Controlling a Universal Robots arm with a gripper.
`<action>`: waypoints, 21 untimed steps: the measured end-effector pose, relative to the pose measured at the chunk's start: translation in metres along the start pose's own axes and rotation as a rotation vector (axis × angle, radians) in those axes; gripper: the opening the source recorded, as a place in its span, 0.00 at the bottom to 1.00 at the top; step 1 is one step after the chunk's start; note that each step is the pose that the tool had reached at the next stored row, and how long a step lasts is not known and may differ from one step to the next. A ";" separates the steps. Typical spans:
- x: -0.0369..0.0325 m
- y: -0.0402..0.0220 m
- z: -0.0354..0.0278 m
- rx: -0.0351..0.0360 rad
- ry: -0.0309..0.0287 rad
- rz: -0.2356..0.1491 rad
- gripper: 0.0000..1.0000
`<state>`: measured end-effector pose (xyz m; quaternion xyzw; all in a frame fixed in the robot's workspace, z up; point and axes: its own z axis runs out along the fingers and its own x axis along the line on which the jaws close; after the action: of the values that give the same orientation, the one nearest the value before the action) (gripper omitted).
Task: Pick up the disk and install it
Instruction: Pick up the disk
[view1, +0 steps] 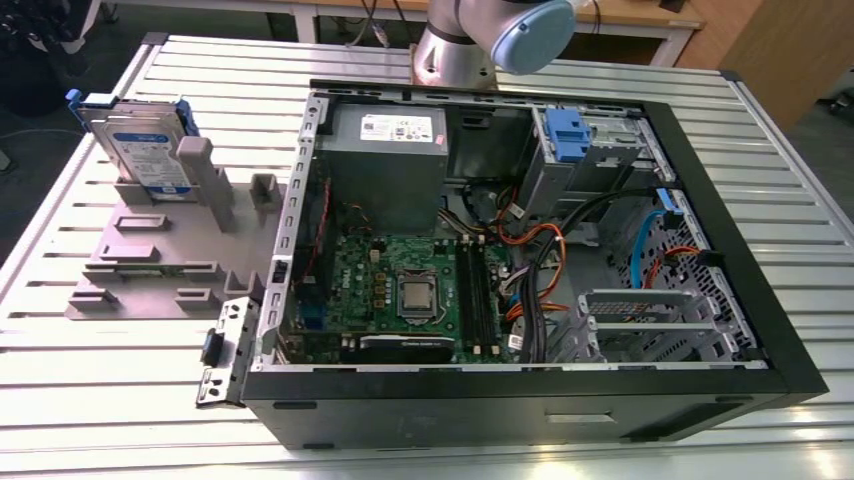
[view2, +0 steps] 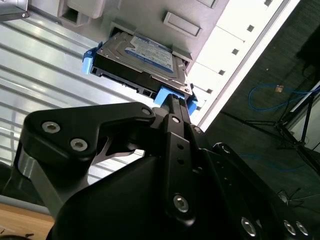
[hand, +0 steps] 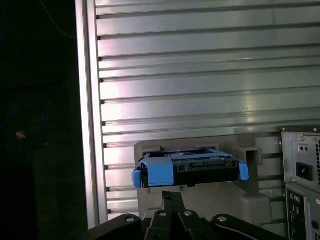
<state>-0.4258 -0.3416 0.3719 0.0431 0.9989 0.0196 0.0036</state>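
Observation:
The disk (view1: 140, 140) is a silver hard drive with a white-and-blue label in a blue carrier frame. It stands on edge in a slot of the grey holder (view1: 147, 255) at the exterior view's left. Both wrist views look onto the disk (view2: 142, 57) (hand: 187, 167). My gripper (view2: 175, 102) (hand: 172, 196) is black, and its two fingers lie together, shut on nothing. The fingertips point at the blue end of the carrier and stay a short way off it.
An open computer case (view1: 747, 250) lies on the slatted metal table (view1: 107, 400) at the exterior view's right, showing a motherboard (view1: 400, 290), a grey power supply (view1: 387, 160), cables and a drive bay with a blue tab (view1: 567, 135). The arm's base (view1: 461, 45) stands behind the case.

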 end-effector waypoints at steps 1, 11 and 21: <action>0.0000 0.0000 0.0000 0.0001 -0.0001 0.003 0.11; 0.0001 0.0000 0.0002 0.0001 -0.0006 0.015 0.11; 0.0001 0.0000 0.0002 0.0002 -0.0012 0.030 0.11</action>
<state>-0.4259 -0.3416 0.3718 0.0580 0.9981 0.0195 0.0039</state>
